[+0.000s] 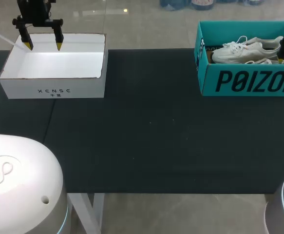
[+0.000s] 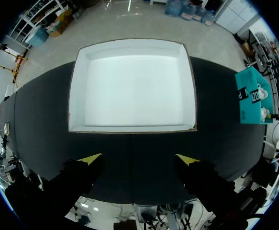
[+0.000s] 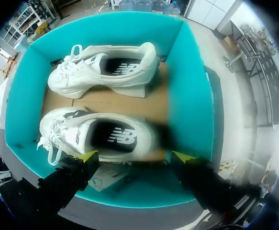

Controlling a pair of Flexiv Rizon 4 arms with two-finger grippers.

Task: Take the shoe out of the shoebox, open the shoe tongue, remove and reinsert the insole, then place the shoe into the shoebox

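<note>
Black counter (image 1: 146, 146): open-topped teal cardboard shoebox (image 1: 249, 80) at its right end, white cardboard box (image 1: 54, 87) at its left. Two white laced sneakers (image 1: 241, 50) lie side by side in the shoebox, toes toward my left. Right tool (image 3: 132, 155), fingers (image 3: 87, 156) spread and holding nothing, hangs over the nearer sneaker (image 3: 96, 136), whose long axis runs from finger to finger. Left tool (image 1: 44, 46), likewise spread, stands well apart by the white box.
</note>
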